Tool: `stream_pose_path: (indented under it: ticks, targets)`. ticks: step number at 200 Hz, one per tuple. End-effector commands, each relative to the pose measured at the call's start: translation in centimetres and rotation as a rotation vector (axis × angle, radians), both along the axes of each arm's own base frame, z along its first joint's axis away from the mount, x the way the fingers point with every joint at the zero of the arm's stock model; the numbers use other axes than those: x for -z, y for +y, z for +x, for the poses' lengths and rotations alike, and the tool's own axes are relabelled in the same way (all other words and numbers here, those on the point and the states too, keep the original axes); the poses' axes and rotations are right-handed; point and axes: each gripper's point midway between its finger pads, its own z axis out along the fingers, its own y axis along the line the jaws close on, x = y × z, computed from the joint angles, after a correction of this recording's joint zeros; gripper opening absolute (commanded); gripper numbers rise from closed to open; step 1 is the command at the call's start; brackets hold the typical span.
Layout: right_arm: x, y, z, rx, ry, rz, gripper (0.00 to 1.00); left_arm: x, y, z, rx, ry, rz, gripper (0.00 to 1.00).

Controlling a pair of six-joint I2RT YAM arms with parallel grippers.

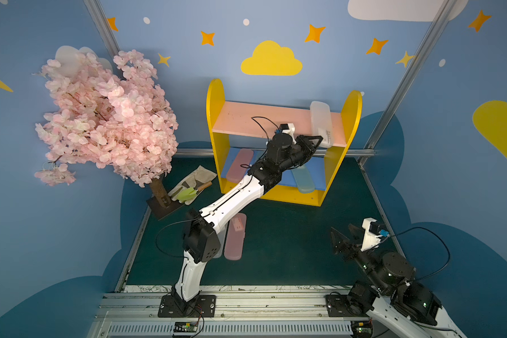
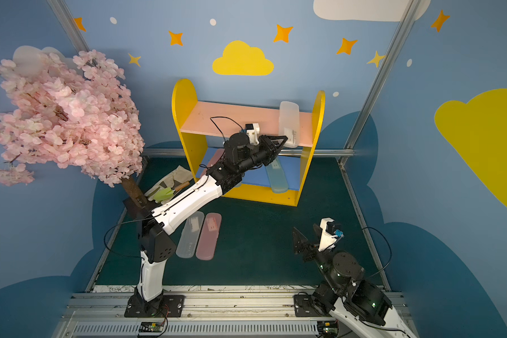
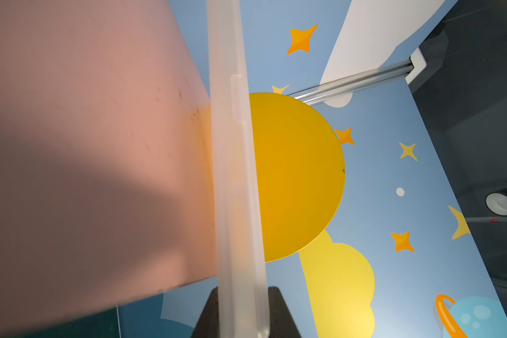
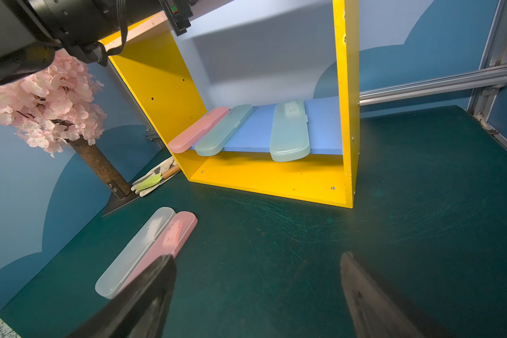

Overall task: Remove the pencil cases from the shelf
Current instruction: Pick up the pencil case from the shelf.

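Note:
The shelf (image 1: 217, 117) has yellow side panels, a pink upper board (image 3: 100, 146) and a blue lower board (image 4: 322, 125). A frosted white pencil case (image 1: 321, 120) lies at the right end of the upper board, its near end past the front edge. My left gripper (image 1: 319, 140) is shut on that end. In the left wrist view the case (image 3: 234, 175) runs edge-on between the black fingers (image 3: 278, 310). On the lower board lie a pink case (image 4: 198, 130) and two pale blue cases (image 4: 223, 130) (image 4: 289, 131). My right gripper (image 4: 258, 263) hangs open over the table mat, holding nothing.
A frosted case (image 2: 191, 238) and a pink case (image 2: 208, 240) lie side by side on the green mat (image 1: 290, 248), under the left arm. A pink blossom tree (image 1: 106, 117) stands at the back left. A glove with a green trowel (image 1: 192, 187) lies by its base.

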Motion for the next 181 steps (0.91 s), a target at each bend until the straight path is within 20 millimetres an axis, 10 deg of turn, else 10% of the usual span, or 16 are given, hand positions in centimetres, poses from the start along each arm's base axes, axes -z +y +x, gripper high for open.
stream_pose_path:
  ticks: [1, 43, 130, 181]
  targets:
    - [-1.1, 0.0, -0.1, -0.009, -0.02, 0.009, 0.92, -4.1, 1.6, -2.9, 0.065, -0.12, -0.034, 0.06]
    - [-2.7, 2.7, -0.8, -0.147, -0.026, 0.034, 0.93, -4.3, 5.2, -7.4, 0.122, -0.194, -0.024, 0.04]
    - [-6.9, 10.2, -1.4, -0.444, 0.07, 0.26, 0.93, 2.1, 15.8, -15.9, 0.045, -0.205, 0.011, 0.03]
    - [-8.6, 14.7, -0.8, -0.586, 0.138, 0.374, 0.91, 4.7, 18.4, -20.5, 0.1, -0.212, 0.019, 0.03]
